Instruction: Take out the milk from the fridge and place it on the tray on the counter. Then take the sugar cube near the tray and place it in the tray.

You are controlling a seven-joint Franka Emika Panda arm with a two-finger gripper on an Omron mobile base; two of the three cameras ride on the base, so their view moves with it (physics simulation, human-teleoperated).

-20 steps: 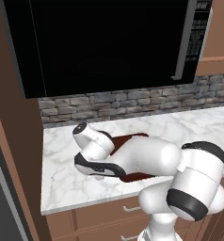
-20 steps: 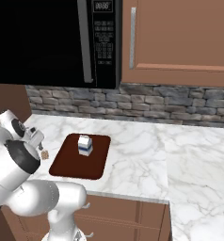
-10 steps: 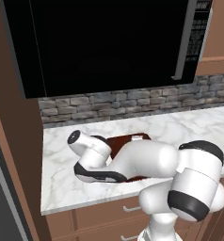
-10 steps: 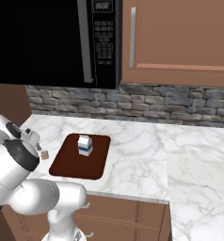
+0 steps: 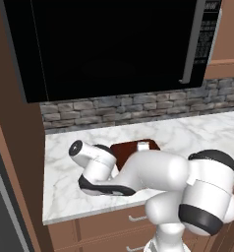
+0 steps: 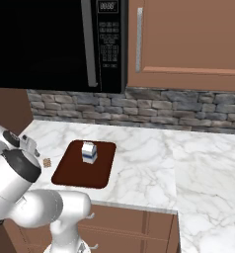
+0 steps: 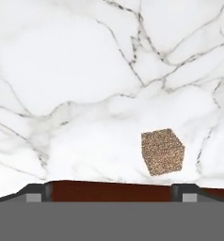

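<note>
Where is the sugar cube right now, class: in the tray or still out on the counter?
Out. The sugar cube sits on the bare counter just beside the tray; the milk stands in it.

A rendered home kitchen: marble counter (image 6: 154, 153), stone backsplash (image 6: 154, 106), black microwave (image 5: 109, 44), wooden cabinets (image 6: 188, 39)

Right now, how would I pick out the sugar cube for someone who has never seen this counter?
Find the white marble counter under the black microwave, then the dark reddish-brown tray holding the milk. The sugar cube sits on bare marble just off the tray's left edge: a tiny speckled tan block, far smaller than the carton.
</note>
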